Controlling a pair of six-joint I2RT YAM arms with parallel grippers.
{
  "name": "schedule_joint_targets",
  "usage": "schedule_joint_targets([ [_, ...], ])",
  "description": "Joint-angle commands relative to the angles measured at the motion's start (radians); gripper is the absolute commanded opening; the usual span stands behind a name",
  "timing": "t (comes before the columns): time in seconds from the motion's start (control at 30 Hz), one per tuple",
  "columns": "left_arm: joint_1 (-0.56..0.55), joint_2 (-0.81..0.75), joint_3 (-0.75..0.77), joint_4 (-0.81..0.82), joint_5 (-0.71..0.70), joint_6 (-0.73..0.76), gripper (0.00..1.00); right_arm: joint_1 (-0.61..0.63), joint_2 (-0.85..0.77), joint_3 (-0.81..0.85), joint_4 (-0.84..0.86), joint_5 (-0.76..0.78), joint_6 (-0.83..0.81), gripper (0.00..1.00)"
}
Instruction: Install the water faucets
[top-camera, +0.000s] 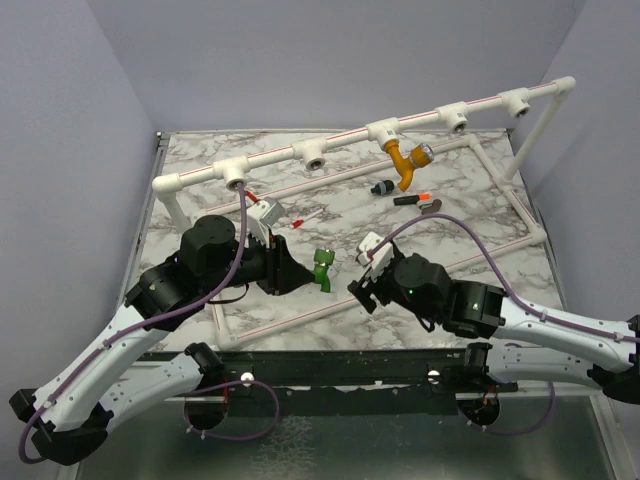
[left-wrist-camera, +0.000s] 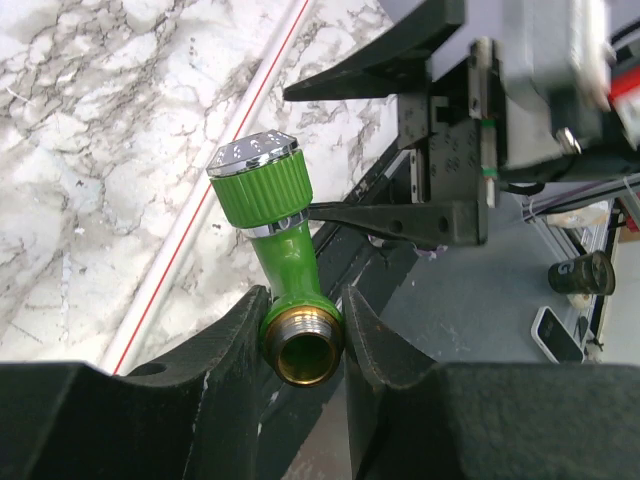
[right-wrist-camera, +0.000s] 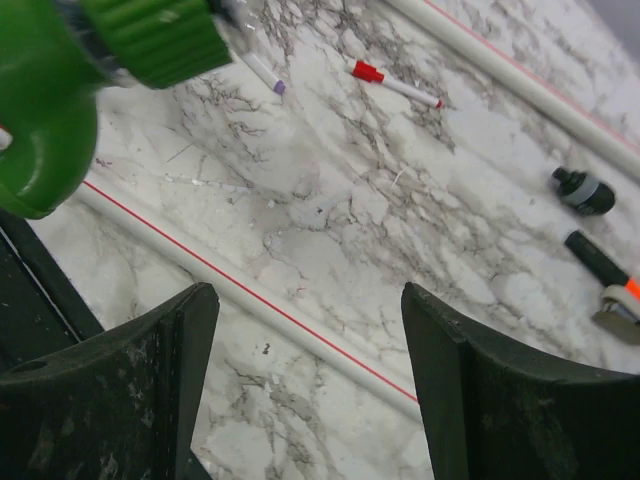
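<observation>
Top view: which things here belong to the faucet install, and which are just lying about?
Job: green faucet, orange faucet, white pipe frame.
Lying about: red-capped pen, small black fitting, black-and-orange marker.

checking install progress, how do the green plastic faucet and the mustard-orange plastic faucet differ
The green plastic faucet is held by its threaded end in the left end effector, off the pipes; the mustard-orange plastic faucet hangs from a socket of the white pipe frame. The first is bright green, the second mustard-orange. Both are small curved taps with silvery ends.
</observation>
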Motion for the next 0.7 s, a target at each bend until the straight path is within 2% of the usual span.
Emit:
schedule_joint_targets([
  [0.0, -0.001, -0.017, -0.034, 0.133, -0.038, -0.018, 0.00, -0.146, -0.035, -0.040, 0.058, -0.230, 0.267, 0.81],
  [0.13, -0.001, -0.025, -0.048, 0.177, -0.037, -0.019, 0.00, -0.278, -0.065, -0.095, 0.149, -0.537, 0.343, 0.85],
  [0.3, -0.001, -0.025, -0.078, 0.256, -0.018, -0.034, 0.00, -0.402, -0.060, -0.144, 0.280, -0.845, 0.459, 0.90],
  [0.4, -0.001, -0.022, -0.093, 0.302, 0.002, -0.039, 0.00, -0.445, -0.083, -0.183, 0.398, -0.946, 0.547, 1.00],
  [0.67, -0.001, -0.039, -0.140, 0.493, 0.071, -0.081, 0.00, -0.505, -0.120, -0.247, 0.650, -1.034, 0.795, 1.00],
])
